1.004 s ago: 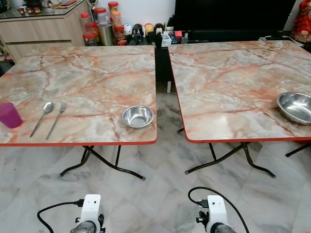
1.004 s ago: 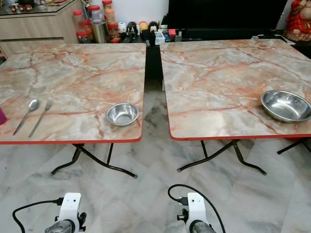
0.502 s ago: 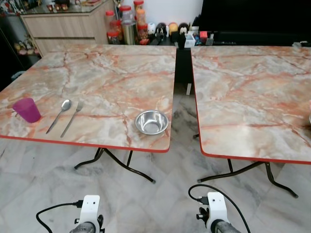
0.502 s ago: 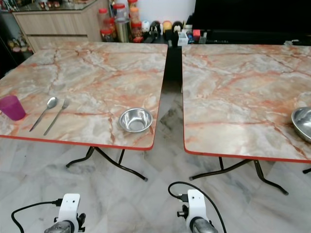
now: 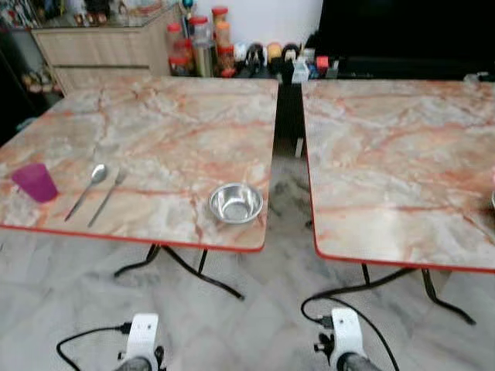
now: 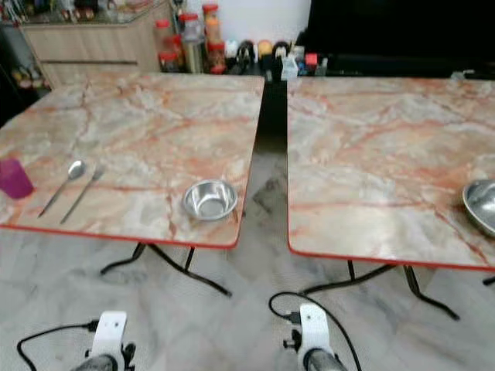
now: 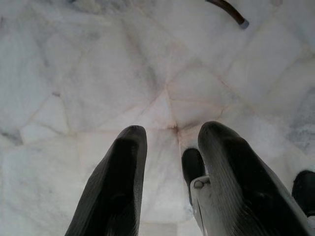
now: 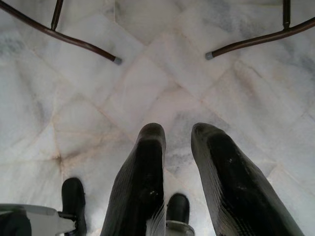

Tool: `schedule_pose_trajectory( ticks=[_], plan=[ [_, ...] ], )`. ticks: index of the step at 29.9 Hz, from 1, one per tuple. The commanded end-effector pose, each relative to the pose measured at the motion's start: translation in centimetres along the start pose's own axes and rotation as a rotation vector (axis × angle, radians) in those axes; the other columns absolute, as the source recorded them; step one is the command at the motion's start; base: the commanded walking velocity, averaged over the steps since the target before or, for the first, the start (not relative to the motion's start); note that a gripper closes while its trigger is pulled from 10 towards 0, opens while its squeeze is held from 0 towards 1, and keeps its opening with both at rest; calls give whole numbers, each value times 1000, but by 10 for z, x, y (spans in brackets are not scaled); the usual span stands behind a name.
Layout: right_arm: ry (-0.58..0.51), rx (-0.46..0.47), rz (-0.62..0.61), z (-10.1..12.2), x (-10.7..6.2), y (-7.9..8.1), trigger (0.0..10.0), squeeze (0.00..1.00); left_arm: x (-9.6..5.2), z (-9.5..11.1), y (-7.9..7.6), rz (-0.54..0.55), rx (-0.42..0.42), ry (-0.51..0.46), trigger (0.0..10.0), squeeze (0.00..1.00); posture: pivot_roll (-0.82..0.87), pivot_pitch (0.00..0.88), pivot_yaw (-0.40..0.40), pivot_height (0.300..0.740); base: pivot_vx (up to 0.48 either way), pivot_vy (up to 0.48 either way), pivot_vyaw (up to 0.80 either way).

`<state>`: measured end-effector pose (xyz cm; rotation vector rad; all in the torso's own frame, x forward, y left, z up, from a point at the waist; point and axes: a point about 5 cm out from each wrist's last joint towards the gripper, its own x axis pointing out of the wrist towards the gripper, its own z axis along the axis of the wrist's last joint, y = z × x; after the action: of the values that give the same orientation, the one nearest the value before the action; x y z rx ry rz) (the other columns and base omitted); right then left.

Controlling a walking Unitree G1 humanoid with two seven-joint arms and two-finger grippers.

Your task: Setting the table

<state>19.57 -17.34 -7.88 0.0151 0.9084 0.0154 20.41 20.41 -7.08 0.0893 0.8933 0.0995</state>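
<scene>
Marble floor [image 7: 98, 98] spreads under both arms, which hang low in front of the robot. The left end effector [image 7: 167, 147] points down at the tiles with its two black fingers set apart and nothing between them; the right end effector [image 8: 178, 147] hangs the same way, narrowly parted and empty, above the curved feet of the counter legs [image 8: 74, 42].

Further out, two marble-patterned counters stand side by side with a dark gap between them. On the left counter [image 5: 155, 124], near its front edge, lie a purple cup [image 5: 34, 182], then a spoon [image 5: 87, 189] and a fork [image 5: 107, 197] close together, and well apart toward the corner by the gap a small steel bowl [image 5: 235, 202]. A larger steel bowl [image 6: 481, 205] sits at the far right of the right counter [image 6: 387, 147].

Judging by the idle arms, the robot is in the approach step, with nothing grasped yet. The next move likely calls for stepping up to the left counter, raising an arm above its edge, and choosing one piece to reach for.
</scene>
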Motion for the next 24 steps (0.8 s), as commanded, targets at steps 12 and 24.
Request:
schedule_pose_trajectory(
  ticks=[12, 24],
  plan=[
    [7, -12, 14, 2, 1, 6, 10000, 0, 0, 4, 4, -5, -3, -15, 10000, 0, 7, 0, 18, 740, 228, 0, 0],
    [6, -3, 3, 1, 1, 3, 10000, 0, 0, 5, 8, 4, -30, -36, 10000, 0, 10, 0, 14, 740, 0, 0, 0]
  ],
)
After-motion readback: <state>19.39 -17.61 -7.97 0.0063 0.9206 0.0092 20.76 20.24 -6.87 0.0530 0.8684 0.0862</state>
